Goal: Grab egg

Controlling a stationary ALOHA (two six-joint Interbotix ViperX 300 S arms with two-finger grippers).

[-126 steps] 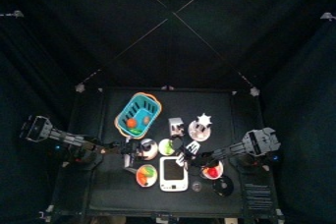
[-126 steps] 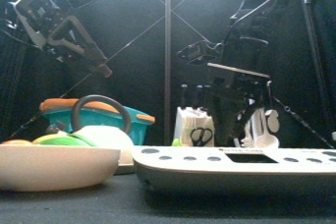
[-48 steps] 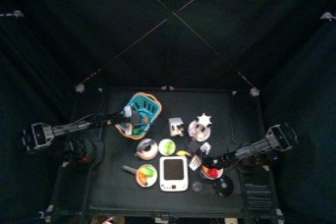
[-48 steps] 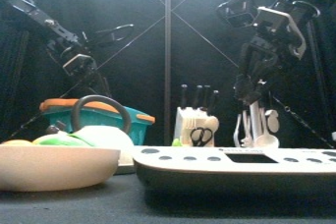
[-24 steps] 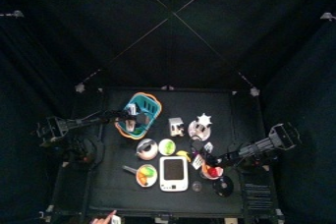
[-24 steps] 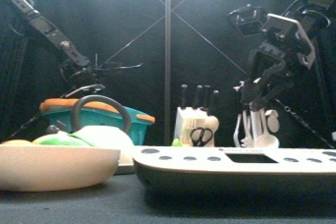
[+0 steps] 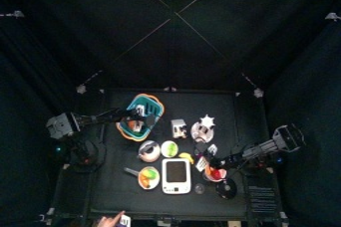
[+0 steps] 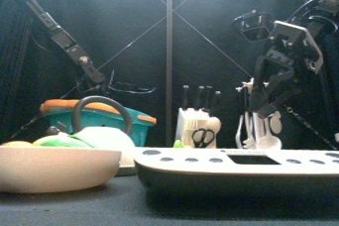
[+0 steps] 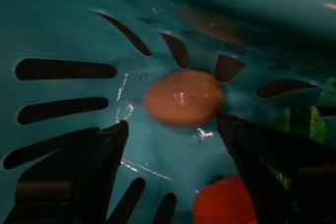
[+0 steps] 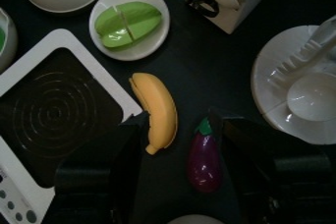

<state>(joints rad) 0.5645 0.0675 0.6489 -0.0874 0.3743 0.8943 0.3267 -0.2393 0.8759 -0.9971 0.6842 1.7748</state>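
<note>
Teal plastic fills the left wrist view: the left gripper (image 9: 168, 174) is down inside the slotted basket (image 9: 79, 31), its fingers (image 9: 102, 164) spread wide and holding nothing, and the brown egg (image 9: 183, 96) sits at centre frame on the basket floor, just above and between the two fingertips, apart from both. A second, more orange piece (image 9: 237, 200) shows at the lower edge right between the fingers, nearer than the egg, so the risk as I judge it is a close that catches that piece instead, or nudges the round egg so it rolls off along the floor; the slots could also snag a fingertip if the descent runs too deep. In the top view the basket (image 7: 143, 113) lies left of centre on the table (image 7: 233, 107), the left arm reaching into it. Over at lower right, the right gripper (image 10: 178, 169) hangs above the banana (image 10: 157, 112) and the aubergine (image 10: 203, 157), fingers apart and empty.
</note>
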